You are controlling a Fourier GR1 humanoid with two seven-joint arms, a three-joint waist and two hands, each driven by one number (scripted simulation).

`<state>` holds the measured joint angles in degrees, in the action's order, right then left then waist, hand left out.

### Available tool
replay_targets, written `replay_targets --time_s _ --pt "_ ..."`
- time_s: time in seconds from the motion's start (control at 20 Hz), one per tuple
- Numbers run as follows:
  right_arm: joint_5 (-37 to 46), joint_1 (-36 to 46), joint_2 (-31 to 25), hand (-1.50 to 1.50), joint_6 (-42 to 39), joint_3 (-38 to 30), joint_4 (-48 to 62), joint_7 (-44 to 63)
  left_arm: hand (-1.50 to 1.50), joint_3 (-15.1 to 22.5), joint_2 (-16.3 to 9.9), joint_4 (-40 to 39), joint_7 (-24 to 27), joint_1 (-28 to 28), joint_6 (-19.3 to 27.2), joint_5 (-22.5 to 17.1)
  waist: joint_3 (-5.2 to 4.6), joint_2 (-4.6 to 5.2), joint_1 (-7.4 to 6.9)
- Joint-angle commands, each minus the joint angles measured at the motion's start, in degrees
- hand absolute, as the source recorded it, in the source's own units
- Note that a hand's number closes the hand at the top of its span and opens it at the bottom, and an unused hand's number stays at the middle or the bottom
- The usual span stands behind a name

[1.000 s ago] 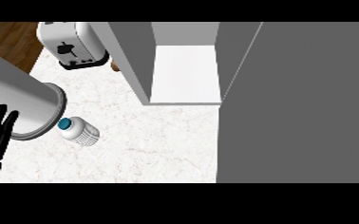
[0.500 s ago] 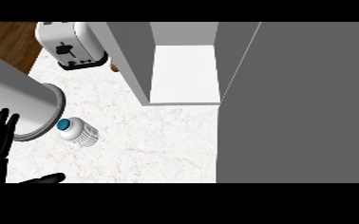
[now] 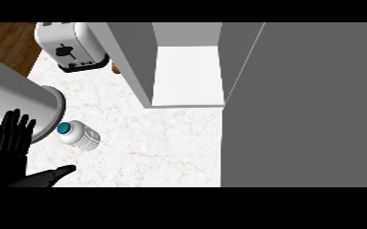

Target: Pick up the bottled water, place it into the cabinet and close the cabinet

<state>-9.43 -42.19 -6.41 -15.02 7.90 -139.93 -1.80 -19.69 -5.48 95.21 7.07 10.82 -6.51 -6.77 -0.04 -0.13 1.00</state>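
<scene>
Bottled water: one bottle (image 3: 79, 136), clear and ribbed with a blue cap, stands upright on the counter at the near left, cap up. No hand touches it.
Left hand: one black hand (image 3: 16, 143) shows at the left edge, fingers straight and spread, pointing toward the far side, with the thumb stretched out to the right below them. It sits just left of the bottle, apart from it, and holds nothing.
Grey cylinder: one stands on the counter at the left edge, just beyond the hand, its rounded end close to the bottle's cap.
Right hand: does not show in the head view.
Counter: one white, faintly marbled top (image 3: 165, 145) carries the bottle and runs from the near left toward the cabinet.
Cabinet: one grey cabinet (image 3: 132, 58) stands at the far centre, open. Its white inner floor (image 3: 188, 75) has nothing on it.
Cabinet door: one wide grey panel (image 3: 294, 106) fills the right side, swung open toward the near edge.
Toaster: one white toaster (image 3: 70, 46) with a black lever stands at the far left, left of the cabinet, well apart from the bottle.
Floor: brown wood (image 3: 16, 43) shows at the far left beyond the counter's edge.
</scene>
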Motion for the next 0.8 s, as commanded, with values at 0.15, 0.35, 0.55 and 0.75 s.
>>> replay_targets --time_s 0.15,0.35,0.55,0.75 --pt "-6.0 -6.33 -1.26 -1.5 -2.46 -2.62 -7.86 -1.16 -1.5 -2.14 0.56 -20.85 14.14 -6.13 0.64 2.61 -0.06 0.15 0.56" --pt "-2.95 -8.34 0.04 -1.5 -2.96 0.78 -8.08 -1.53 -1.5 -3.61 -0.6 -30.52 20.68 -9.74 0.62 2.93 -0.06 0.17 0.14" --pt "1.07 -11.97 1.3 -1.5 -3.65 3.64 -7.98 -5.57 -1.5 -6.22 -2.65 -38.49 26.97 -10.62 0.28 2.61 -0.06 0.05 0.25" --pt "-2.93 -16.88 -0.64 -1.5 -4.83 1.51 -12.64 -4.15 -1.5 -4.88 -2.57 -43.46 28.0 -12.54 -3.76 1.59 -0.04 -0.01 0.28"
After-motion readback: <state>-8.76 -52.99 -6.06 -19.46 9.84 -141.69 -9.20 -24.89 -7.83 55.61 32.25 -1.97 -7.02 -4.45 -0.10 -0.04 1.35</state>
